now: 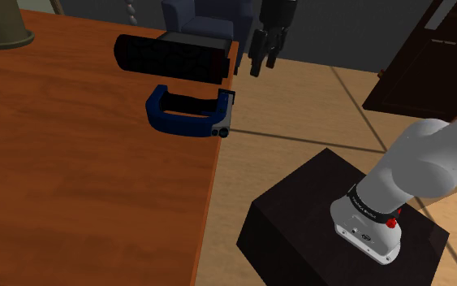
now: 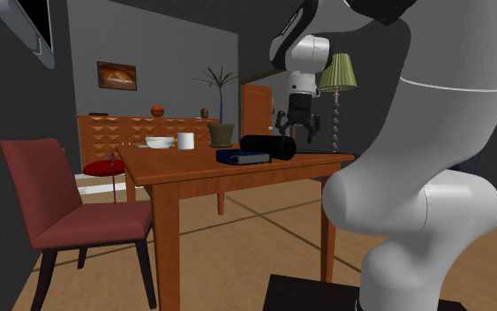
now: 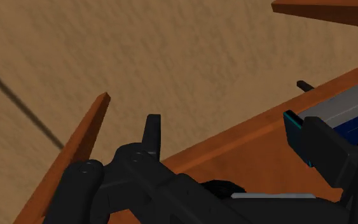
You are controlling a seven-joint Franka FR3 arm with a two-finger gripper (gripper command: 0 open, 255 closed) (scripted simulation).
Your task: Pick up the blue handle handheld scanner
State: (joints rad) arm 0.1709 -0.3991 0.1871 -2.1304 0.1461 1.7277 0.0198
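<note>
In the shoulder view the wooden table (image 1: 72, 179) takes the left side, its right edge running from twelve o'clock down to six. The blue-handled scanner (image 1: 182, 126) lies flat on the table, with its dark head end right at that edge. A black cylinder (image 1: 170, 55) lies just beside it at twelve o'clock. At one o'clock from the scanner the gripper (image 1: 264, 67) hangs beyond the table edge, over open floor (image 1: 299, 114), fingers spread with nothing between them. The black stand (image 1: 299, 211) sits at four o'clock, with a strip of bare floor between it and the table.
</note>
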